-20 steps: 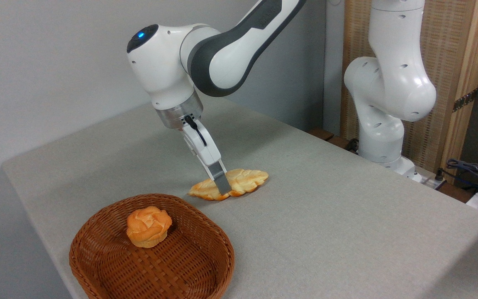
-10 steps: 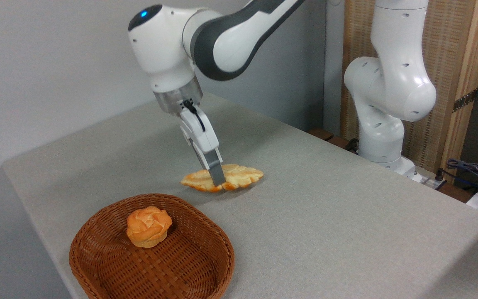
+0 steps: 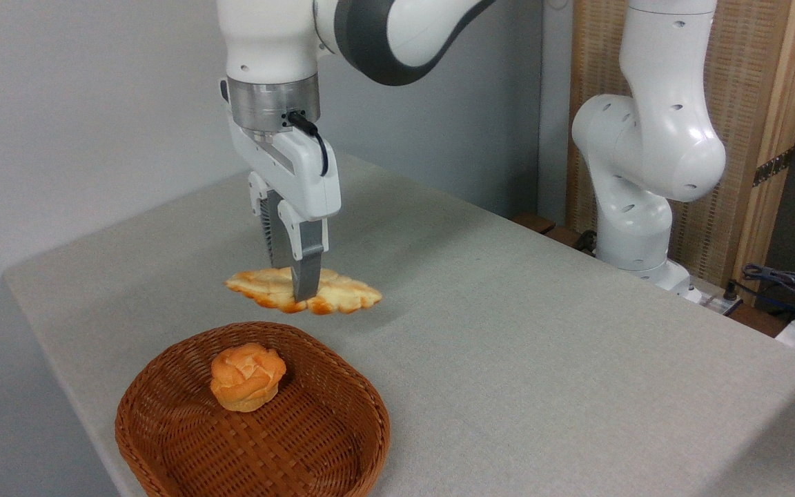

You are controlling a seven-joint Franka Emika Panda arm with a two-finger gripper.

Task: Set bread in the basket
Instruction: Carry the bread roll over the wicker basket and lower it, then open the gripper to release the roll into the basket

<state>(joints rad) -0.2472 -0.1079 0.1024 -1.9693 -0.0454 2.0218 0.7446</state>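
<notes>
The bread point(image 3: 342, 295), a long flat braided loaf, pale golden with browner edges, hangs level in the air above the table. My gripper point(image 3: 299, 288) points straight down and is shut on its middle, one finger in front, the other behind. The basket point(image 3: 163, 455), brown woven wicker with a thick rim, sits at the front left of the table. The loaf hovers just beyond the basket's far rim, not over its hollow.
A small round orange rose-shaped bun point(image 3: 246, 376) lies inside the basket, toward its far left. The arm's white base point(image 3: 635, 200) stands at the right beyond the table, with cables point(image 3: 784, 283) at the far right. The table's left edge runs near the basket.
The gripper has lifted the bread off the table and carried it left toward the basket, while the wrist turned from tilted to vertical.
</notes>
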